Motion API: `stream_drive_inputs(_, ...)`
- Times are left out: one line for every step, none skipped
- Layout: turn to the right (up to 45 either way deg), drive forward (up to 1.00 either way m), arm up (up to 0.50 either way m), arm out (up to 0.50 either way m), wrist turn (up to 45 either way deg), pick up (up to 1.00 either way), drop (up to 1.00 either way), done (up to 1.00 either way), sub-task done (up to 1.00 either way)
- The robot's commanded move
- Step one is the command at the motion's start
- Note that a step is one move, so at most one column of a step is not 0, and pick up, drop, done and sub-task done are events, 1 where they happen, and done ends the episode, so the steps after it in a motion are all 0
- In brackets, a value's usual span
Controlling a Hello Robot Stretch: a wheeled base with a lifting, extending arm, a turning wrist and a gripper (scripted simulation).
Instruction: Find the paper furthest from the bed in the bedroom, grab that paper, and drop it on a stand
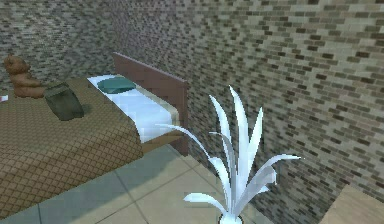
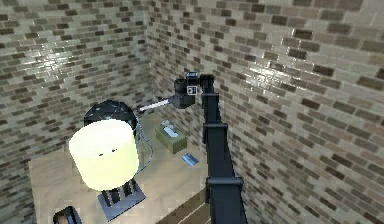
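Note:
My arm (image 2: 218,150) rises as a dark bar over a wooden stand (image 2: 55,175) in a brick corner. The gripper (image 2: 145,105) reaches left from the two white squares (image 2: 186,90), and its thin fingers (image 2: 155,102) end beside a dark round object (image 2: 100,112) on the stand. I cannot tell whether it holds anything. A green box (image 2: 170,138) with a small pale flat thing (image 2: 170,127) on top lies just below the fingers. A small teal item (image 2: 188,160) lies next to the arm. The bed (image 1: 60,135) with a brown cover fills the forward view's left.
A lamp with a pale yellow shade (image 2: 103,155) stands on the stand, and a dark item (image 2: 68,214) lies at its near edge. On the bed are a teddy bear (image 1: 20,75), a dark green pillow (image 1: 117,85) and a dark bundle (image 1: 63,102). A white-leaved plant (image 1: 235,160) stands ahead; brick walls close in.

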Motion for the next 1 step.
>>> stream_drive_inputs(0.0,0.00,0.00,0.00,27.0,0.00,0.00,0.00,0.00)
